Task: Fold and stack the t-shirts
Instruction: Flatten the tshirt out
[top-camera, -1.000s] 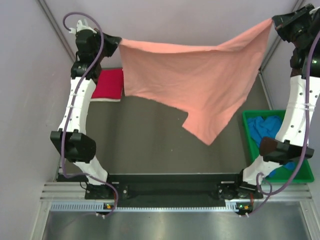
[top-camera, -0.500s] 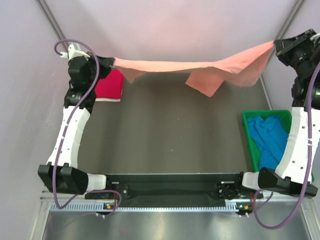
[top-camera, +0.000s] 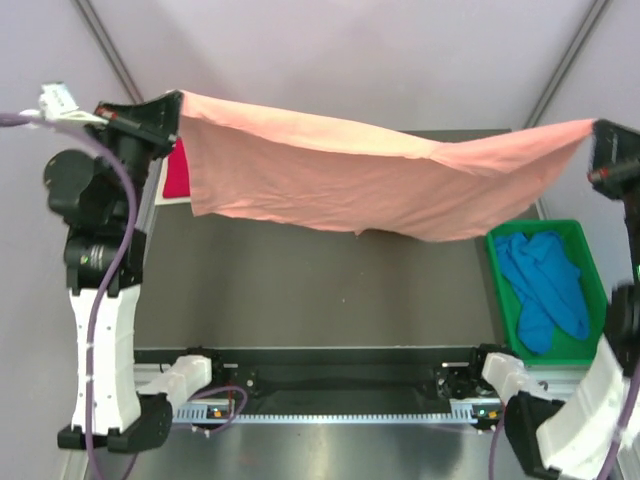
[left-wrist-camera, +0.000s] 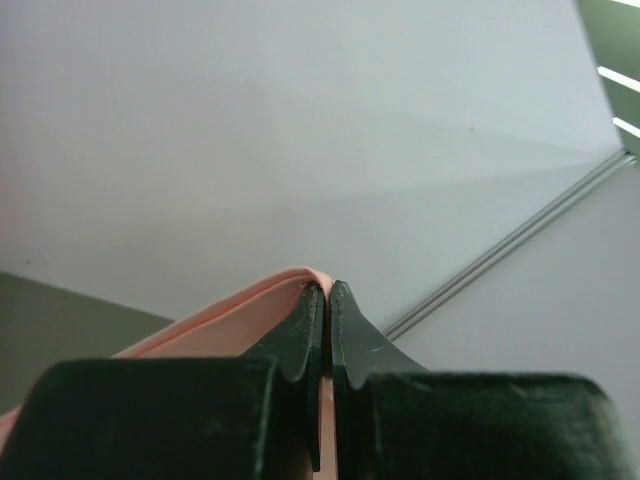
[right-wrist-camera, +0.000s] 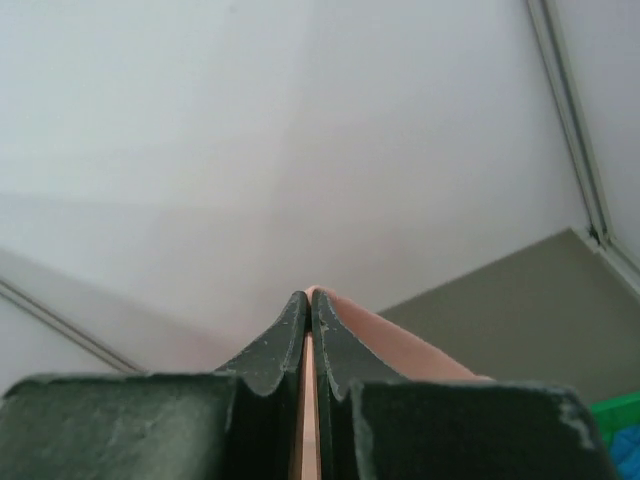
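Salmon-pink t-shirt (top-camera: 340, 175) is hanging stretched out btwn both arms, lifted clear of the table (top-camera: 330, 290) and spanning nearly the full width of the top view. Its upper edge is sagging a little toward the middle. The loose lower part is draping down below that edge, and more cloth is hanging on the left half than the right.

Left gripper (top-camera: 172, 105) is pinching one top corner at the far left. On the left wrist cam its two dark fingers (left-wrist-camera: 305, 330) are pressing tight together, w/ pink fabric curling over the tips and running down the left side. Right gripper (top-camera: 603, 140) is clamping the opposite corner at the far right. On its wrist cam the jaws are closing flat on a thin pink edge, w/ more cloth trailing off to the right of the fingers.

Crimson-red tee (top-camera: 176, 172) is lying on the table's far-left area. Only a narrow strip is showing, since the rest is sitting behind the pink shirt and the left arm, so can't tell how it's folded. Bright blue tee (top-camera: 545, 290) is lying crumpled inside the green tray (top-camera: 534, 226) at the table's right side, well apart from the red one. The pink shirt's right end is hanging above the tray's far rim, not touching it.
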